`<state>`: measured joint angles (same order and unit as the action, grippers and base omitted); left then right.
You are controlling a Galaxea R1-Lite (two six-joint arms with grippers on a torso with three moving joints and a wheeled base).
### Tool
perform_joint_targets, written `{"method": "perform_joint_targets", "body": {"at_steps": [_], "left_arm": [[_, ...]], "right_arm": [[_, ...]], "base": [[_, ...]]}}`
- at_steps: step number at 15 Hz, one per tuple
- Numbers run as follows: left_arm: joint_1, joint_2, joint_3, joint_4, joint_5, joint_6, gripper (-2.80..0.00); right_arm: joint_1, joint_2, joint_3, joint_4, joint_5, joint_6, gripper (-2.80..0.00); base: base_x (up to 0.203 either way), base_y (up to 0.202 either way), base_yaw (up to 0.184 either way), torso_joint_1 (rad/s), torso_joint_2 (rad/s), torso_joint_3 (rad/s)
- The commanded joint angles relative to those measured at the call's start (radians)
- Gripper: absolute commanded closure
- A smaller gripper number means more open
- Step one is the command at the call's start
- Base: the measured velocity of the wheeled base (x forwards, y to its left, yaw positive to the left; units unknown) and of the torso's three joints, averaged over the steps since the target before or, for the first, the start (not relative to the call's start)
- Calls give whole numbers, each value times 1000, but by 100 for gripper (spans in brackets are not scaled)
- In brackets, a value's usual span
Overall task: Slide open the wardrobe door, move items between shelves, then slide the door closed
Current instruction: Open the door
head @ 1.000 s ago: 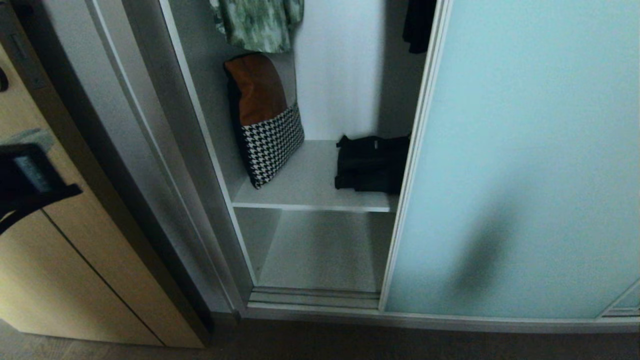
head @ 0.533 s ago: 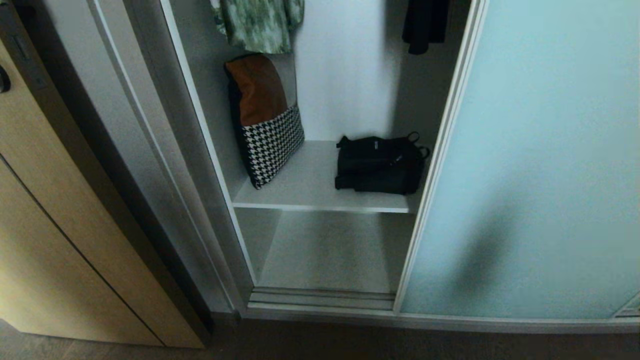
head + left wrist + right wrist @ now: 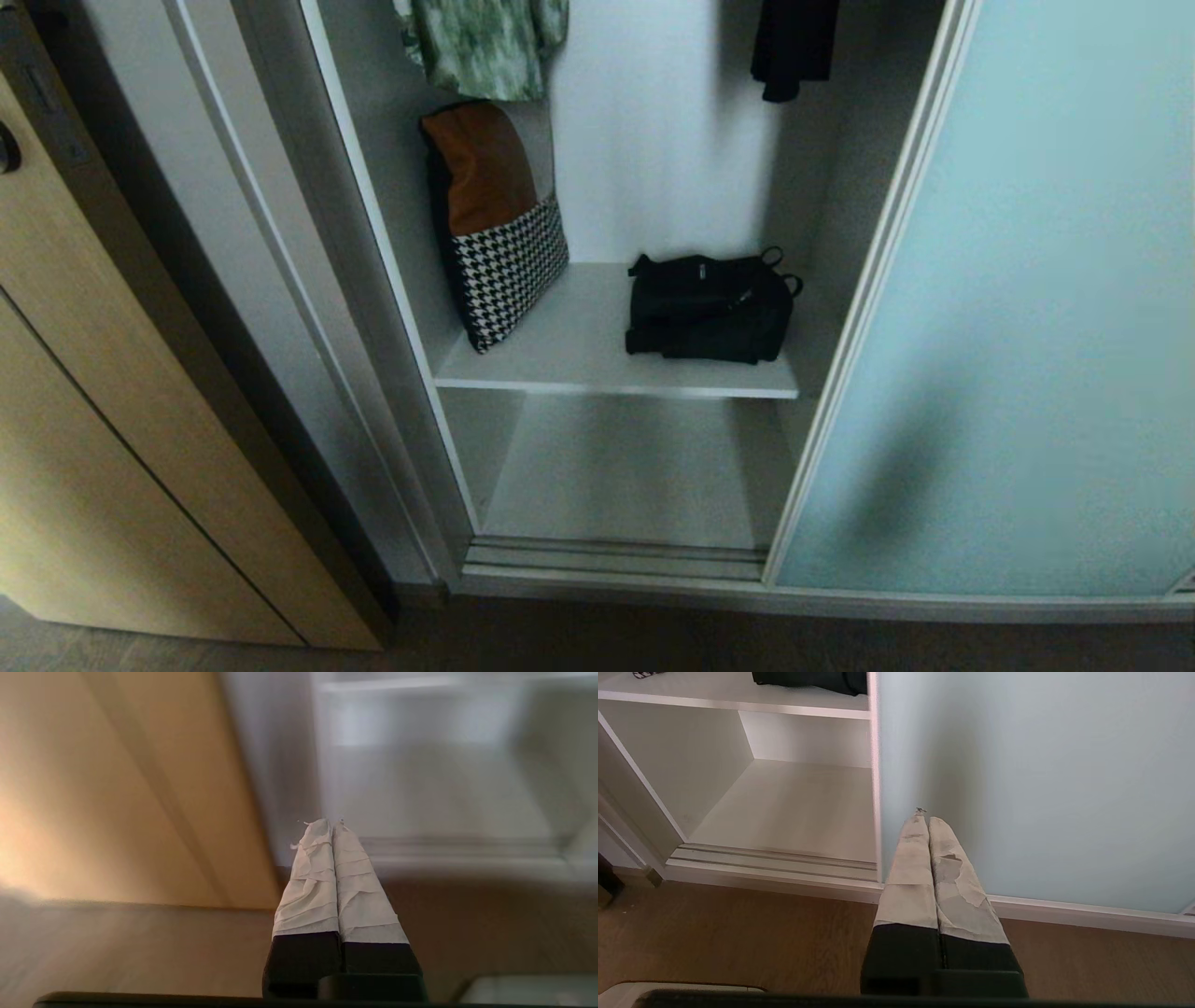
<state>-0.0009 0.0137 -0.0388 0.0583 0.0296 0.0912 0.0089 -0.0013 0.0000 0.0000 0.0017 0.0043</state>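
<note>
On the upper shelf, left of the slid-aside sliding wardrobe door, the black bag lies beside the houndstooth cushion, while left tool and right tool hang low before the wardrobe, fingers pressed together, empty.

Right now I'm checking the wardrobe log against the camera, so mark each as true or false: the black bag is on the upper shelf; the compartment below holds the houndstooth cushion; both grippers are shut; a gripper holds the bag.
1. The black bag lies on the upper shelf: true.
2. The compartment below holds the houndstooth cushion: false; the cushion leans against the side wall on the upper shelf, and nothing shows below.
3. The left gripper and right gripper are both shut: true.
4. A gripper holds the bag: false; both are shut on nothing, outside the wardrobe.
</note>
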Motion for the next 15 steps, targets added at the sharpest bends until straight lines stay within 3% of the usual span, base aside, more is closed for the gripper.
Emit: {"method": "perform_joint_targets", "body": {"at_steps": [1, 4, 8, 15], "left_arm": [[1, -11, 10, 21, -69, 25, 0], [2, -12, 8, 18, -62, -31, 0], [1, -12, 37, -67, -55, -42, 0], [1, -12, 39, -56, -46, -34, 0]], "right_arm": [[0, 0, 0, 0, 0, 0, 0], [0, 0, 0, 0, 0, 0, 0], [0, 0, 0, 0, 0, 0, 0], [0, 0, 0, 0, 0, 0, 0]], "base": [[0, 0, 0, 0, 0, 0], [0, 0, 0, 0, 0, 0], [0, 0, 0, 0, 0, 0], [0, 0, 0, 0, 0, 0]]}}
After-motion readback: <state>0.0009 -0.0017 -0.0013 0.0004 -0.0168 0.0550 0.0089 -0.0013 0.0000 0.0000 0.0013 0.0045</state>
